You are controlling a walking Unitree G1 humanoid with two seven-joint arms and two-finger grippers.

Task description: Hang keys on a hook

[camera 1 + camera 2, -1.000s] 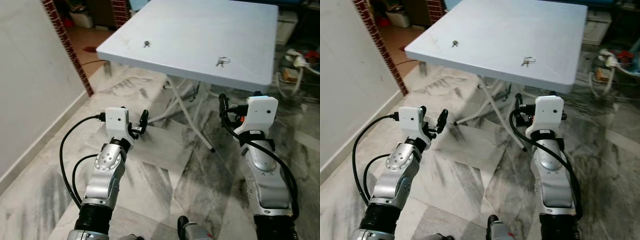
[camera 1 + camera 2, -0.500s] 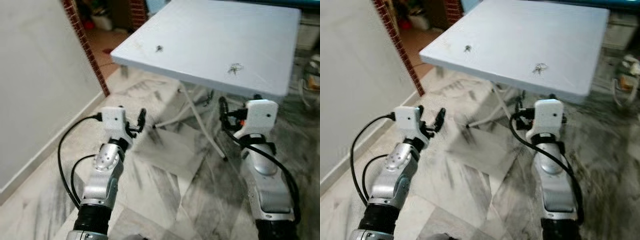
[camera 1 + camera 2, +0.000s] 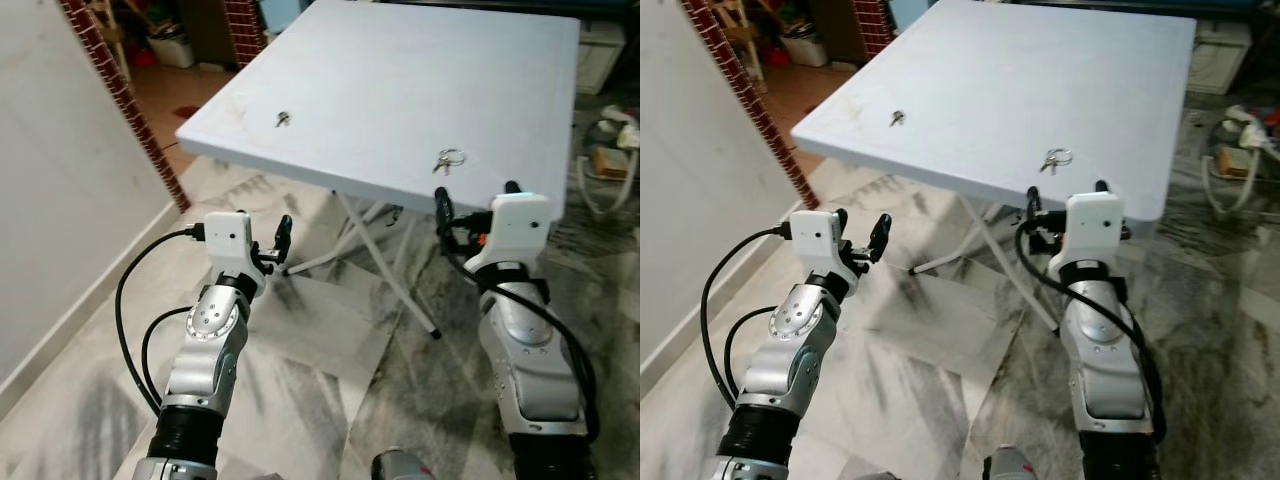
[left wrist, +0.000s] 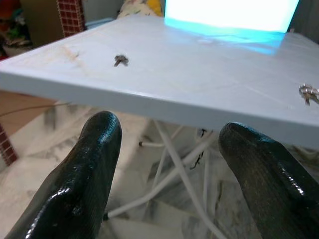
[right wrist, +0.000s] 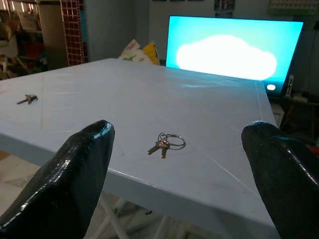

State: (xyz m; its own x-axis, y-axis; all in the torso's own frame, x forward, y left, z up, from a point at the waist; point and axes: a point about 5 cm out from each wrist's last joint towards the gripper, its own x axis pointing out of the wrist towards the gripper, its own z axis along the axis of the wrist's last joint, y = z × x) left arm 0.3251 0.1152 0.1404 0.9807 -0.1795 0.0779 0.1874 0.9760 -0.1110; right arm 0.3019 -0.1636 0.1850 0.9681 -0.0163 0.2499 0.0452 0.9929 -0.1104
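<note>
A: What is called for at this step?

B: The keys [image 3: 1054,158] on their ring lie flat on the white folding table [image 3: 400,90], near its front edge, and are not yet held. A pickup is judged to be the step in hand. The right gripper [image 3: 1064,193] is best moved over the keys and brought down so that the ring is straddled, since a thin ring lying flat can easily be pushed away by a sideways approach. A small bunch of keys lies well apart, toward the table's left side; which item is meant is not settled by the task sentence. No hook is to be made out.

A: How are the arms posed?

B: The right gripper is held at the front edge, just before the keys, above tabletop level; in the right wrist view its fingers [image 5: 75,184] are seen spread wide, with the ring framed between them. The left gripper [image 3: 860,228] is held lower, short of the table's front edge, with its fingers [image 4: 82,179] likewise apart and nothing between them.
</note>
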